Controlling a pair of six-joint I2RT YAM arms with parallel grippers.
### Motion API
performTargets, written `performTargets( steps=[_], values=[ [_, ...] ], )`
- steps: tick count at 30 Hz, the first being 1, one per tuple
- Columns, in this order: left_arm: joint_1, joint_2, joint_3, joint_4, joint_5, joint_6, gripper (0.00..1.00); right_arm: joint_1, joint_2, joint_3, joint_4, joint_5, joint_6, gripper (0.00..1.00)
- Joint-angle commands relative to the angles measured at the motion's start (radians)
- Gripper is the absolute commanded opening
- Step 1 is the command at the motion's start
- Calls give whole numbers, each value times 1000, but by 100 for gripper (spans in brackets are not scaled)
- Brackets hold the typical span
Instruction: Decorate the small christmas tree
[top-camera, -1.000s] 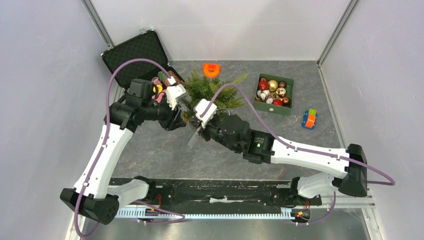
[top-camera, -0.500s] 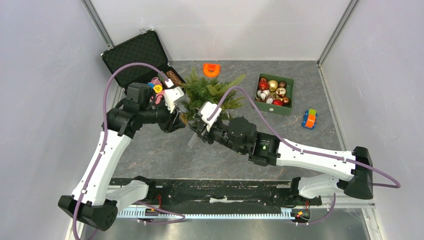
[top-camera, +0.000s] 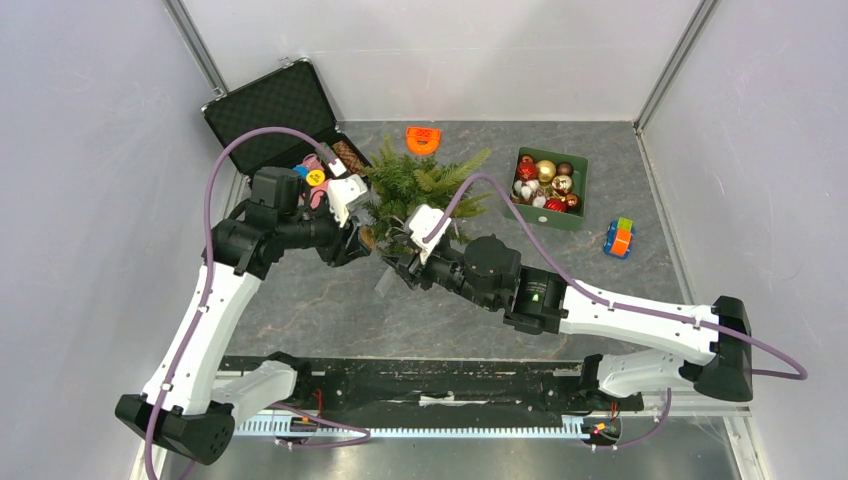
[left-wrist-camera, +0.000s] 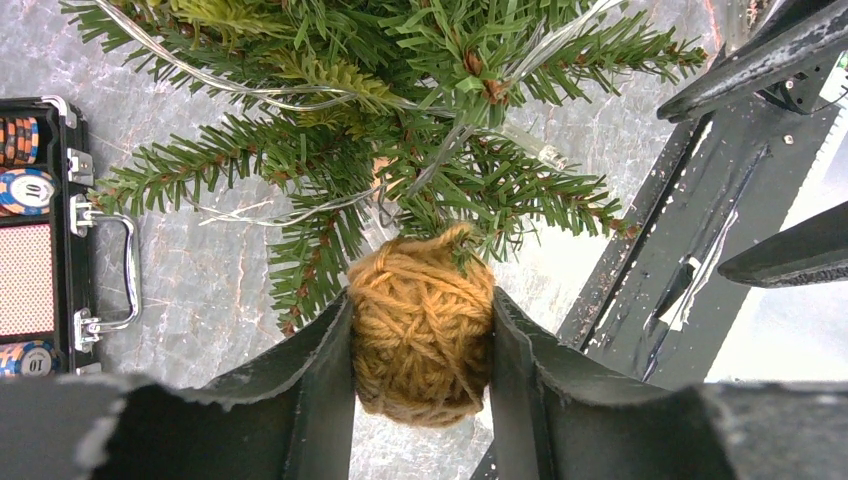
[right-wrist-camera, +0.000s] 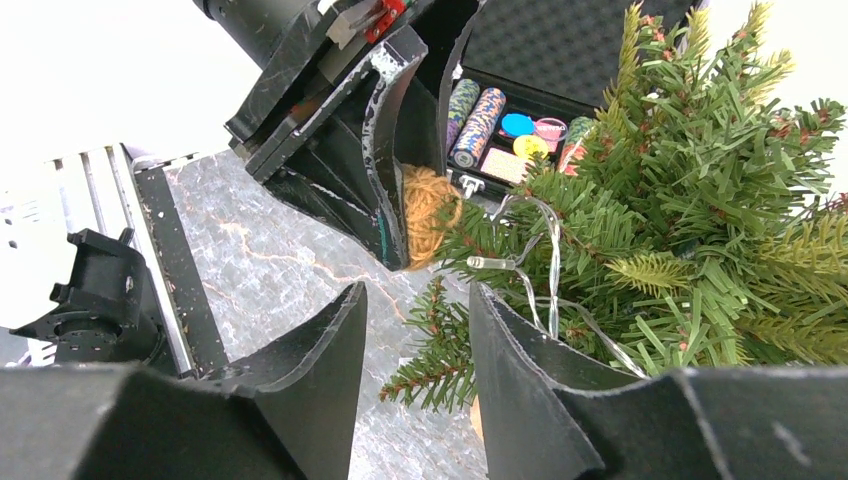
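Observation:
The small christmas tree (top-camera: 415, 185) stands at the table's back middle, with a clear light string (left-wrist-camera: 300, 95) in its branches. My left gripper (top-camera: 358, 240) is shut on a mustard yarn ball (left-wrist-camera: 420, 335) and holds it against the tree's lower left branches. The ball also shows in the right wrist view (right-wrist-camera: 428, 215). My right gripper (top-camera: 396, 262) is open at the tree's near side. A low branch (right-wrist-camera: 440, 360) lies past its fingers (right-wrist-camera: 415, 300); I cannot tell if they touch it. The tree's base is hidden.
An open black briefcase (top-camera: 272, 115) with poker chips (right-wrist-camera: 478, 125) stands left of the tree. A green box of baubles (top-camera: 546, 188) is to the right, a coloured toy block (top-camera: 619, 238) beyond it. An orange object (top-camera: 423, 138) lies behind the tree.
My right arm has drawn back a little to the right, away from my left gripper. My left gripper has shifted slightly toward the near left with the yarn ball still in it.

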Motion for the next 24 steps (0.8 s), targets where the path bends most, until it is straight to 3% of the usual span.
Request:
performTargets(
  steps=[1,9,16,24],
  values=[
    [7,-16,0,34,31,-9,51,6,-26,-7,40,-10,3,45],
    [7,-23,-5,31,28,-7,58,6,-34,-13,41,-16,3,47],
    [7,-29,12,13,35,5,76,5,-37,-13,39,-25,3,49],
    [7,-27,27,-6,31,25,80,6,-34,12,15,-35,-1,50]
  ],
)
